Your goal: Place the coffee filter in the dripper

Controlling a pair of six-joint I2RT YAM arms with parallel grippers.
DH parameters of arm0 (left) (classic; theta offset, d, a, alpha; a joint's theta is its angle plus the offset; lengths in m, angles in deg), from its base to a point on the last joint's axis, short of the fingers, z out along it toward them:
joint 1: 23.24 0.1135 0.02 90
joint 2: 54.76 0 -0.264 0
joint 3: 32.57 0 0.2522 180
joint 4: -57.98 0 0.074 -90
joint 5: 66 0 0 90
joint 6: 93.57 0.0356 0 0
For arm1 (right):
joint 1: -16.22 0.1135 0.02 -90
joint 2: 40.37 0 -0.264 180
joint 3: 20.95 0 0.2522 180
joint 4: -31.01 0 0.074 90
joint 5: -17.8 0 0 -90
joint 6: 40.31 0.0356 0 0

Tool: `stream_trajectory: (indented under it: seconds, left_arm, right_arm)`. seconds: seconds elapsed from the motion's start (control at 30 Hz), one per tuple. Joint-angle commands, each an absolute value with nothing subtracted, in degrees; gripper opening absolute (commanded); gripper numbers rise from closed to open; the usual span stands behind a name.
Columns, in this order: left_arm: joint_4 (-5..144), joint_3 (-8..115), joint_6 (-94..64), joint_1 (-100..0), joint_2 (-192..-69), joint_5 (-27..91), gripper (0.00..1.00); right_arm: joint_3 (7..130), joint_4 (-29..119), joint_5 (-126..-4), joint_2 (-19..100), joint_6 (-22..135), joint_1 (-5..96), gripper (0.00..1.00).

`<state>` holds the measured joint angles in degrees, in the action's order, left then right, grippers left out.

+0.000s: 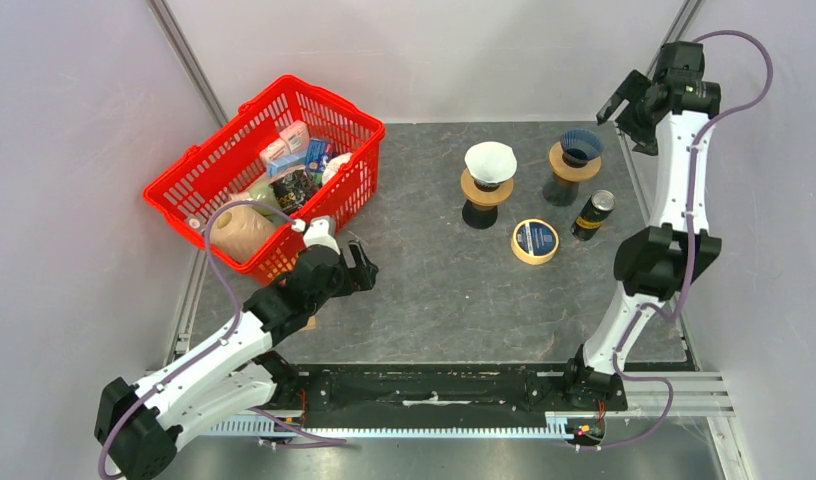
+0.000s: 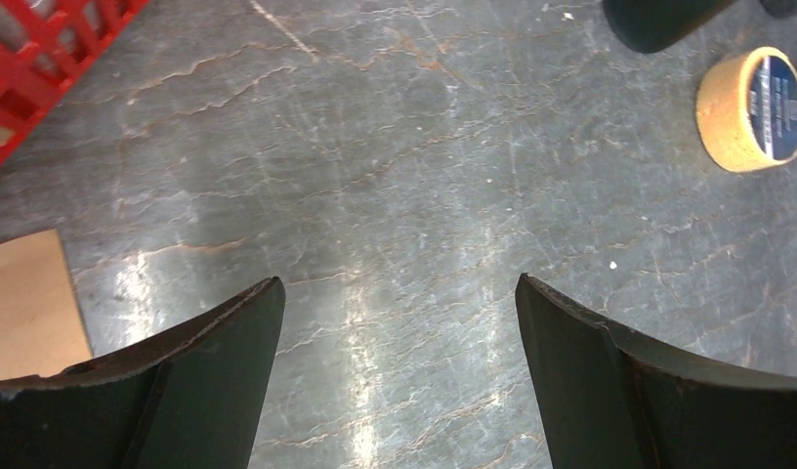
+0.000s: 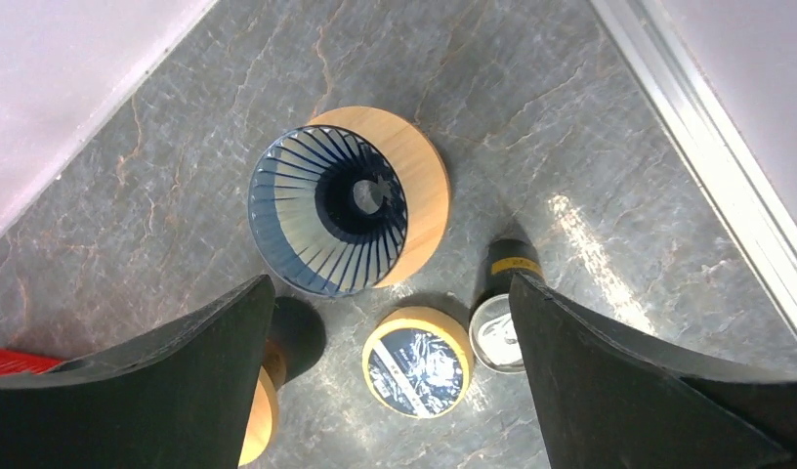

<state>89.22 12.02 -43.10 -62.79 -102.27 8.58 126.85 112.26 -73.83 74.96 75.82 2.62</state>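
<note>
Your left jaws hang wide open and empty over bare desk [image 2: 404, 147] beside the red basket [image 1: 356, 180]. Your right jaws, equally spread and holding nothing, hover above the blue dripper [image 3: 328, 210]. The white coffee filter [image 1: 490, 160] sits atop the neighbouring stand [image 1: 484, 192] — left of that dripper.

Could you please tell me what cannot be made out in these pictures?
Right wrist view: the wooden stand at the bottom left is mostly hidden behind the right fingers, so the filter on it cannot be seen there.
Left wrist view: a tan sheet is cut off by the left edge and the left fingers; unidentifiable.
Top view: labels inside the basket are too small to read.
</note>
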Motion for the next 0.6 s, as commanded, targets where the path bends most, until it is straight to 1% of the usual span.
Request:
stream_trajectory:
  seconds: [0.0, 0.2, 0.27, 0.3, 0.4, 0.57]
  left_arm:
    - [97.67, 15.66, -49.29, -62.35, -101.56, 0.34, 0.94]
    - [109.47, 14.90, -57.32, -59.04, -102.13, -5.09, 0.94]
    - [110.67, 13.73, -59.33, -57.87, -102.78, -5.50, 0.95]
    - [111.53, 13.09, -60.53, -57.44, -103.35, -6.33, 0.94]
    - [113.32, 11.69, -64.05, -56.28, -105.16, -9.74, 0.94]
    - [108.85, 7.42, -66.52, -53.28, -108.20, -12.09, 0.94]
  right_arm:
    - [116.16, 103.56, -77.15, 63.37, 73.87, 2.66, 0.97]
    - [82.33, 81.56, -82.22, 41.69, 77.77, 2.50, 0.97]
    - [71.08, 74.40, -82.12, 34.80, 79.68, 2.41, 0.97]
    - [67.70, 71.01, -81.09, 32.51, 79.61, 2.35, 0.97]
    - [61.52, 67.63, -77.23, 28.02, 79.67, 2.34, 0.97]
    - [60.67, 68.09, -71.54, 26.58, 80.07, 2.33, 0.97]
